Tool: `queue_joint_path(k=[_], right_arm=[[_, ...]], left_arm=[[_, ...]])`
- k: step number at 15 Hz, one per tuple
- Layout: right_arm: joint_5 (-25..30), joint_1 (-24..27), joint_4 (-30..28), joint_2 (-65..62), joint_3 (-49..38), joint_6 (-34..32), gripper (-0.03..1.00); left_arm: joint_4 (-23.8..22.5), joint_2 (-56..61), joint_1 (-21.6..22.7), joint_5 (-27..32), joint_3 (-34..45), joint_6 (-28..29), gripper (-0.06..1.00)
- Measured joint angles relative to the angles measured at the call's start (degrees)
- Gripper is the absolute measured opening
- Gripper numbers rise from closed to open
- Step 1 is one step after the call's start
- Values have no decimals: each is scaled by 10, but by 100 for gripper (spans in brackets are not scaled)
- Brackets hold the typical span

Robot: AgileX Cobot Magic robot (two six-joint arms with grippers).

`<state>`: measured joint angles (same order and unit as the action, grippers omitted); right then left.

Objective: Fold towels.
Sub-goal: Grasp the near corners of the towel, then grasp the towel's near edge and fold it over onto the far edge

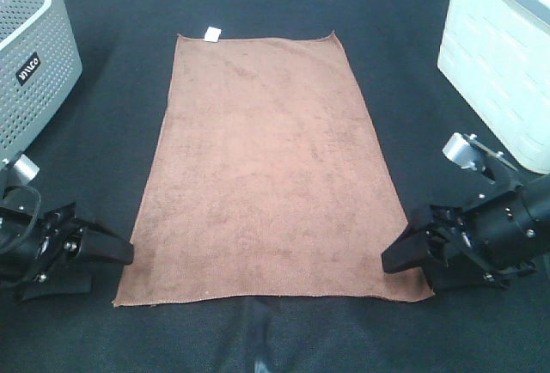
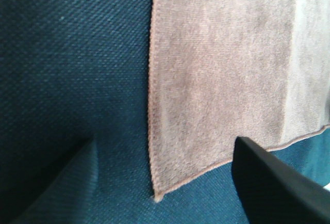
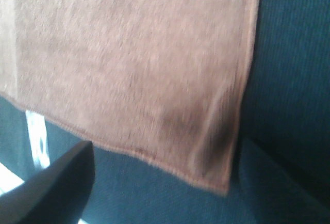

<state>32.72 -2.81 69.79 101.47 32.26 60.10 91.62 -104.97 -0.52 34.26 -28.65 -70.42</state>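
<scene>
obstacles: grey basket (image 1: 39, 64) far-left, white crate (image 1: 498, 55) far-right | free: dark mat (image 1: 404, 64) around towel (image 1: 262, 167)

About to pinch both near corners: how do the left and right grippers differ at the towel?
The left gripper sits at the towel's edge, mostly over the black mat; the right gripper lies over it. The corner below the left gripper lies flat; the one below the right gripper has a raised crease. Both are open, framing a near corner, gripping nothing.
</scene>
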Motion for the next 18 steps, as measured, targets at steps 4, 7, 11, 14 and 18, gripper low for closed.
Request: queue_joint_path(k=[4, 7, 11, 14, 18], right_arm=[[32, -6, 11, 48, 39, 2, 67], [2, -42, 22, 57, 45, -18, 45], [-26, -42, 15, 61, 44, -54, 14], [-29, -42, 13, 62, 44, -66, 0], [-24, -42, -9, 2, 43, -84, 0]], left_arm=[[18, -34, -61, 5, -45, 0, 69], [24, -44, -72, -17, -52, 8, 46], [23, -50, -72, -34, -52, 7, 4], [6, -50, -73, -34, -52, 13, 0], [-71, -11, -73, -34, -52, 80, 0]])
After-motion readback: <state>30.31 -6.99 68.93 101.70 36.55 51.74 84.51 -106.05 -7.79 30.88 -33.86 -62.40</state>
